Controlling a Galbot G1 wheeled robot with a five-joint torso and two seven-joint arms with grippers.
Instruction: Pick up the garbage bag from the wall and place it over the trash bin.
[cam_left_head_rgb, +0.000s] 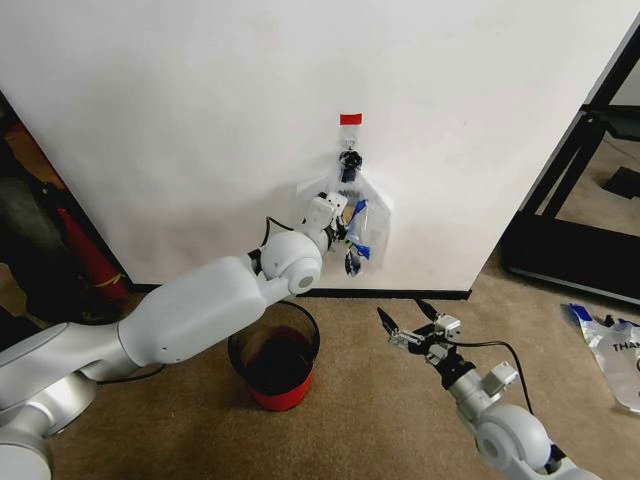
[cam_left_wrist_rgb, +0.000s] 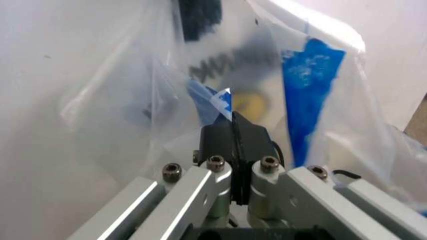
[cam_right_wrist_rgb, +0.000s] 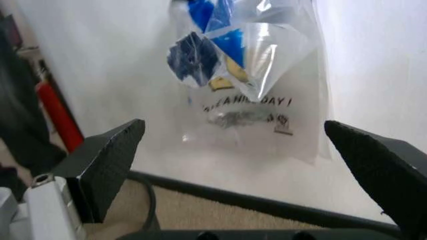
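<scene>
The garbage bag (cam_left_head_rgb: 360, 225) hung flat against the white wall (cam_left_head_rgb: 180, 120), bunched at a black hook (cam_left_head_rgb: 349, 160) just under a small strip of red tape (cam_left_head_rgb: 350, 119), its long axis running straight down toward the black baseboard (cam_left_head_rgb: 390, 293). The left gripper (cam_left_head_rgb: 338, 226) was up at the bag, reaching in from the bag's left side, and in the left wrist view its jaws were pressed together with a fold of clear plastic and a blue-edged corner pinched between them (cam_left_wrist_rgb: 231, 125), so it held the bag film. The right gripper (cam_left_head_rgb: 408, 322) hovered high over the carpet (cam_left_head_rgb: 360, 420), below and a little to the right of the bag and well apart from it, its jaws spread wide and empty; in the right wrist view the bag (cam_right_wrist_rgb: 253, 75) hung ahead between the two dark fingertips (cam_right_wrist_rgb: 107, 165). The trash bin (cam_left_head_rgb: 274, 369), black inside and red outside, stood on the carpet beneath the left forearm, below and left of the bag. The left arm was plainly the nearer one, and judging from this the bag would have to come off the hook and travel down and leftward to reach the bin's rim. A like bag (cam_left_head_rgb: 615, 350) lay flat on the carpet far to the right.
</scene>
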